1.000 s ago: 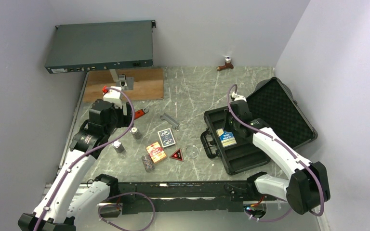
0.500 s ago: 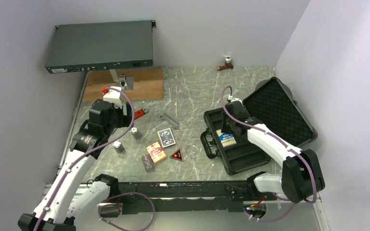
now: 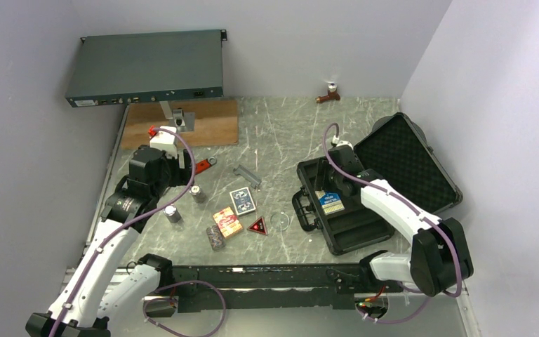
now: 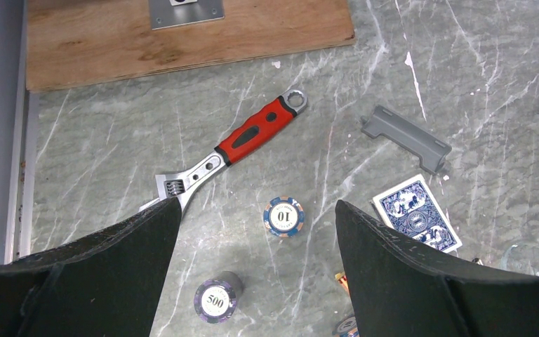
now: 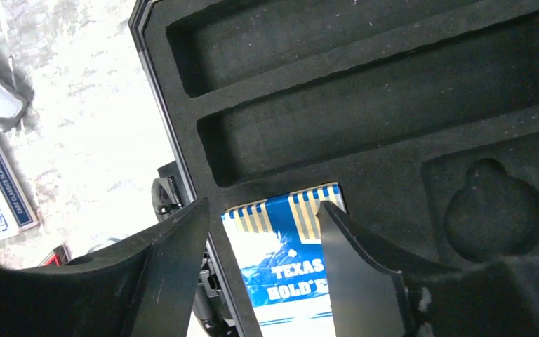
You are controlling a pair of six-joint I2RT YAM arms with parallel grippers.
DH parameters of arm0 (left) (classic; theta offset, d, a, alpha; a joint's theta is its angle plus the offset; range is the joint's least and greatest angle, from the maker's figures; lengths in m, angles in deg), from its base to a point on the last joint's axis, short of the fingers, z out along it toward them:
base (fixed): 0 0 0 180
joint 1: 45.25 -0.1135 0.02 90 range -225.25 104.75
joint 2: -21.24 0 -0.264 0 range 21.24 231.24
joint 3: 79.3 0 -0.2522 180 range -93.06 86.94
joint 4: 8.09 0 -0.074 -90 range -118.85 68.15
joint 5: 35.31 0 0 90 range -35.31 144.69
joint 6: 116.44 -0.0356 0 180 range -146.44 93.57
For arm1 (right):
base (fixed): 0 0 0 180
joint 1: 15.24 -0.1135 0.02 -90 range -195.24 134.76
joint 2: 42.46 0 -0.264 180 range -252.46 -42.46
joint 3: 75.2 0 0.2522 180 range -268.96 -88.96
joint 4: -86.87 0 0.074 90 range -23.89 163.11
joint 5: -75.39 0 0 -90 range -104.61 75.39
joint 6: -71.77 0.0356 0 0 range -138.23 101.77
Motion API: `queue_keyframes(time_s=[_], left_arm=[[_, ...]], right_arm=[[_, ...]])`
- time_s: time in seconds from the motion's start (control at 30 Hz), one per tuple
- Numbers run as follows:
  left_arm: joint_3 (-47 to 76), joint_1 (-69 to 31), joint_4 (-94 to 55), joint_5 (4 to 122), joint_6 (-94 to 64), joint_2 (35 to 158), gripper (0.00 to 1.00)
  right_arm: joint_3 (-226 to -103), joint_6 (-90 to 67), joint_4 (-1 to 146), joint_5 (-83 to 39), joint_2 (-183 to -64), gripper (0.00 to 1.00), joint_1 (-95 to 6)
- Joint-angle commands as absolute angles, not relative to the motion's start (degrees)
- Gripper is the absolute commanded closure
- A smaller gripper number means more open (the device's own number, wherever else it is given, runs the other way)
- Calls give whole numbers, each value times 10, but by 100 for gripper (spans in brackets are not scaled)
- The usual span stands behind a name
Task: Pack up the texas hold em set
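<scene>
Directly under the right tool (image 5: 263,206) lies the blue-yellow box (image 5: 284,274).

Soft, even light from overhead fills the top view, so the pale marbled table (image 3: 281,133) reads bright and shadows are faint and short, while the black case (image 3: 344,235) swallows nearly all detail in its dark foam. The left wrist view is crisp on the tabletop, with the left gripper (image 4: 256,203) showing as dark, slightly soft fingers (image 4: 98,281) along the bottom edge. The right wrist view is weakest: bare table at its left is blown out white, and the blue-yellow card box (image 5: 281,274) looks mildly blurred
</scene>
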State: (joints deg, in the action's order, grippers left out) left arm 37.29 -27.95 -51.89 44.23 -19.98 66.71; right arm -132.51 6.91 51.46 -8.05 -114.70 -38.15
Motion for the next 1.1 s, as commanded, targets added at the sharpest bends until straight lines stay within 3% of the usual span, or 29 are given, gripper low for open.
queue_keyframes(time_s=[0.0,0.37,0.67,0.9,1.07], left_arm=[[353,-278,-515,434,-202,658,12],[353,-278,-515,437,-202,663,12],[353,-278,-516,433,-204,661,13],[353,-278,-515,433,-203,660,12],[352,-278,-516,435,-203,660,12]], right_arm=[[-1372,59,479,-61,-1158,35,-377],[-1477,-38,517,-142,-1256,33,-377],[-1564,-84,493,-213,-1344,22,-378],[-1558,-89,501,-215,-1384,22,-383],[-1564,-99,507,-195,-1415,27,-398]])
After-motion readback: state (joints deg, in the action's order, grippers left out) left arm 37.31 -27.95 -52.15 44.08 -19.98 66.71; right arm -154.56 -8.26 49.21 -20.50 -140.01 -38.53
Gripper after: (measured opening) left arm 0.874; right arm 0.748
